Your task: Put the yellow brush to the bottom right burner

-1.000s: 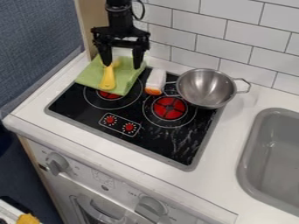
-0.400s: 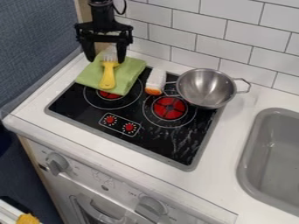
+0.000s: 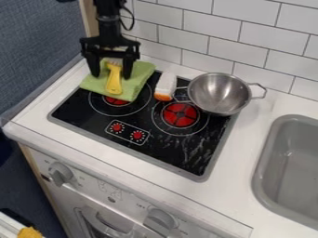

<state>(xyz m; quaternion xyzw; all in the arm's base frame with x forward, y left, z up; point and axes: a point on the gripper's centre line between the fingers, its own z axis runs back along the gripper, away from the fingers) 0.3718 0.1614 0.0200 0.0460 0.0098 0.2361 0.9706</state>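
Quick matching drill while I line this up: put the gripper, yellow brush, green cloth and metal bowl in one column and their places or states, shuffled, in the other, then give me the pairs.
1. Gripper
2. Yellow brush
3. Green cloth
4. Metal bowl

A. Partly covers the left red burner
B. At the back right of the stove
C. Open, over the cloth
D. Lies on the cloth, handle toward the red control knobs

Pairs: 1-C, 2-D, 3-A, 4-B
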